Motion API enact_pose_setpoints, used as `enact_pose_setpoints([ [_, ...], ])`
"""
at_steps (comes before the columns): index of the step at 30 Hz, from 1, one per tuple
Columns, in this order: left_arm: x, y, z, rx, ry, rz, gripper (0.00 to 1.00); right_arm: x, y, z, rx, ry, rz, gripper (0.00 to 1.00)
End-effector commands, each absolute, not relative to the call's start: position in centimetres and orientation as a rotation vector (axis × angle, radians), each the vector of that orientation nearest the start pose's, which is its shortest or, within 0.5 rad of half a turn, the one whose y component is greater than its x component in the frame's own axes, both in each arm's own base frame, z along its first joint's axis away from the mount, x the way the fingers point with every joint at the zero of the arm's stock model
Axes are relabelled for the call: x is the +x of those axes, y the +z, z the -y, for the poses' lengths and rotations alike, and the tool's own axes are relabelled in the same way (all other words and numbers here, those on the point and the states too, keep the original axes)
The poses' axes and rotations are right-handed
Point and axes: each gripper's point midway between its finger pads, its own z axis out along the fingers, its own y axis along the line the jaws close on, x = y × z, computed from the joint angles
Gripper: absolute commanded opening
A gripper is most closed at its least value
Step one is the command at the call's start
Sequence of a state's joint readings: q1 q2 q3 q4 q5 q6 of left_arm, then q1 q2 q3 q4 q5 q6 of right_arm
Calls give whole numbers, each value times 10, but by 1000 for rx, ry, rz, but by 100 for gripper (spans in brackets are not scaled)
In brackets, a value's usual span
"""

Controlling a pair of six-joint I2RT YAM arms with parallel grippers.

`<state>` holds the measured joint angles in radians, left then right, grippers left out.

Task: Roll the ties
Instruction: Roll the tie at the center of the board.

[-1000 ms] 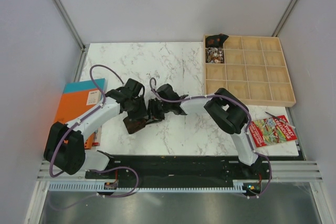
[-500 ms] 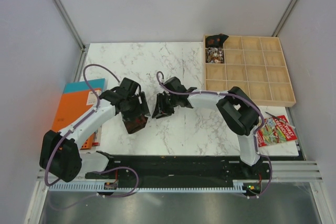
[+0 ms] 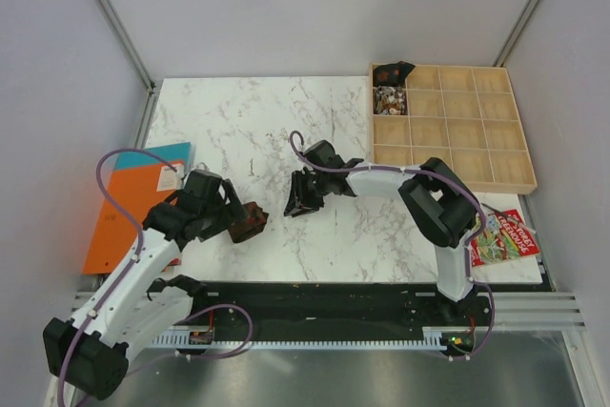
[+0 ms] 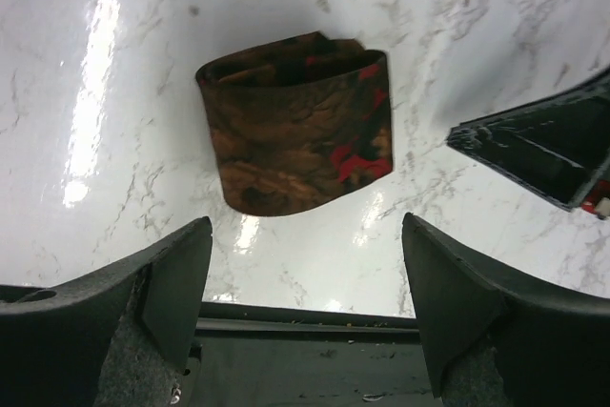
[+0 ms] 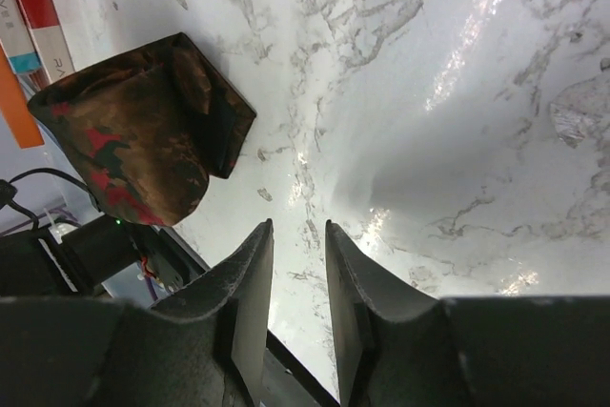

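Top external view: a white marble table (image 3: 248,121) fills the middle of the frame, and both arms reach onto it from the bottom edge.
Rolled tie (image 3: 250,223): dark brown with a reddish pattern, it sits on the marble at lower centre-left, close to the table's near edge.
Tie's shape: in the left wrist view it is a loose, flattened roll resting on the table, with the coil's opening showing along its upper edge.
Left gripper (image 3: 236,221): it is just left of the roll. Its fingers (image 4: 176,283) are spread wide and released. The roll lies on the marble beyond the tips and touches neither finger.
Right gripper (image 3: 305,199): it is at centre frame, to the right of the roll and apart from it. Its fingers (image 5: 243,302) are parted by only a narrow slit, with bare marble showing through, and they grasp nothing.
Right wrist view: the roll lies at the left of the frame, clear of the fingertips.
Wooden tray (image 3: 491,135): it stands at upper right and is split into square cells. The two cells at its upper left hold a dark item and a heap of small pieces, too small to name.
Orange book (image 3: 129,212): it lies at the left edge of the table, on top of a blue one.
Booklet (image 3: 500,235): red and colourful, it lies at lower right beside the right arm.
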<state>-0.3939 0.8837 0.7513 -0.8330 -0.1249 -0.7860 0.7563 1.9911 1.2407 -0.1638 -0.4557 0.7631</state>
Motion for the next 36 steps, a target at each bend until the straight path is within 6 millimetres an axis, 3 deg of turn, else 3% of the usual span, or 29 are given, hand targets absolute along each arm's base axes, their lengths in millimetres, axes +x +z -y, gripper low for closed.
enact_pose_setpoints([
  [1,197,115,78,-718,-278,-2421,86,265,60,-384,-249,1125,-2697,37],
  [7,197,103,75,-790,-333,-2327,84,262,54,-370,-280,1108,-2685,39],
  [15,199,75,80,-749,-343,-2356,82,259,37,-341,-243,1070,-2713,42],
  [20,209,73,83,-705,-370,-2315,82,255,29,-337,-245,1065,-2728,41],
  [32,214,41,89,-659,-368,-2350,81,259,22,-335,-237,1074,-2739,41],
  [36,216,32,95,-656,-388,-2380,74,260,18,-331,-225,1067,-2750,42],
])
